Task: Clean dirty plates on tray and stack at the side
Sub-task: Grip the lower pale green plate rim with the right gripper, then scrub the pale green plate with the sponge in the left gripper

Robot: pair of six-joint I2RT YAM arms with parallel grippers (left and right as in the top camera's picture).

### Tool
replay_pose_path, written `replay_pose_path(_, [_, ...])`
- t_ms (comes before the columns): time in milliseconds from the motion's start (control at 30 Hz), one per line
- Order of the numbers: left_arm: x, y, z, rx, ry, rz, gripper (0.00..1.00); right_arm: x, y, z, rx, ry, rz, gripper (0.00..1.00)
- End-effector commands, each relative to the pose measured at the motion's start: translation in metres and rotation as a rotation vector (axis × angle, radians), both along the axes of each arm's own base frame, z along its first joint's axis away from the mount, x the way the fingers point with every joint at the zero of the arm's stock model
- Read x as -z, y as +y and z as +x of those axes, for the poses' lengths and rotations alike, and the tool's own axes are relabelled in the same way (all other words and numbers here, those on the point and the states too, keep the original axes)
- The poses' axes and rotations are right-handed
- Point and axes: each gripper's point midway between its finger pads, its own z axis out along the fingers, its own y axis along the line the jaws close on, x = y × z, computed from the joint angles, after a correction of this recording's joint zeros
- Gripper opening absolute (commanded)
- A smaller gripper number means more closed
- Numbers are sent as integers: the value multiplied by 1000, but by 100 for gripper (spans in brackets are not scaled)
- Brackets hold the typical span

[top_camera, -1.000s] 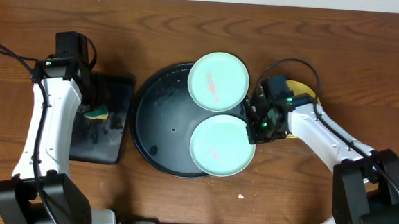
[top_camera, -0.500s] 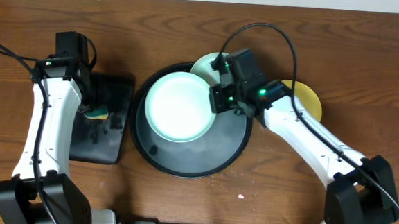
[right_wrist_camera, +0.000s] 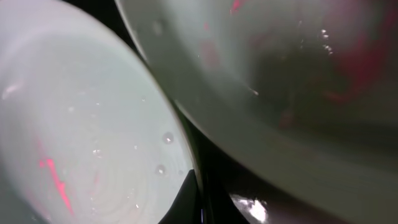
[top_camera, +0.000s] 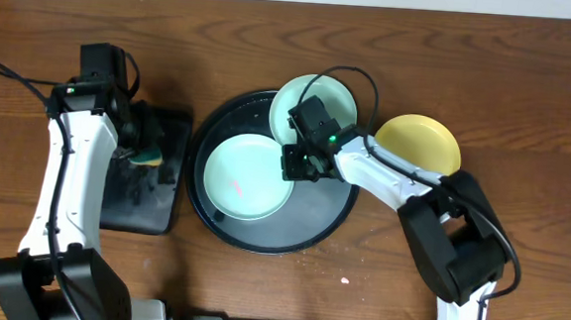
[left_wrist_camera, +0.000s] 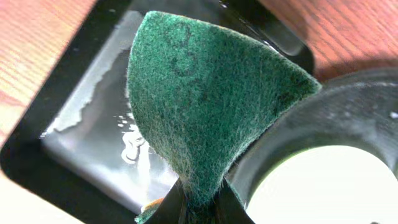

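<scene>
The round black tray (top_camera: 311,226) holds a mint plate (top_camera: 245,177) with a red smear in its left half. My right gripper (top_camera: 291,164) is shut on that plate's right rim, and the pinch shows in the right wrist view (right_wrist_camera: 200,202) beside the plate (right_wrist_camera: 74,124). A second mint plate (top_camera: 319,101) with reddish smears rests on the tray's back rim and also shows in the right wrist view (right_wrist_camera: 280,81). The yellow plate (top_camera: 419,143) sits on the table to the right. My left gripper (left_wrist_camera: 200,208) is shut on a green sponge (left_wrist_camera: 199,93).
A black rectangular sponge tray (top_camera: 159,197) with water in it lies left of the round tray, under my left gripper (top_camera: 145,151). It also shows in the left wrist view (left_wrist_camera: 87,130). The right arm's cable arcs above the back plate.
My right gripper has carried the mint plate from the tray's front right across to its left half and set it lower. The yellow plate is now uncovered. The left arm barely moved.
</scene>
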Motion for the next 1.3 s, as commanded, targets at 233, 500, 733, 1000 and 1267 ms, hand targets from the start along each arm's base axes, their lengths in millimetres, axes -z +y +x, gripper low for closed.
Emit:
replay_pose_path(233, [8,-97,4,200,-6,-95,8,5,-2,2,73,50,17,1])
replay_pose_path(500, [58,-135,-12,246,98,-122,7,5,-2,2,72,50,17,1])
replay_pose_path(733, [106,-157,-24,295,231,-144,8,5,-2,3,68,48,17,1])
replay_pose_path(1000, [139,-176,-43,340,355,-199,7,5,-2,3,68,48,17,1])
replay_pose_path(1267, [121,-232,-34,796,193,-472,7,5,-2,3,68,48,17,1])
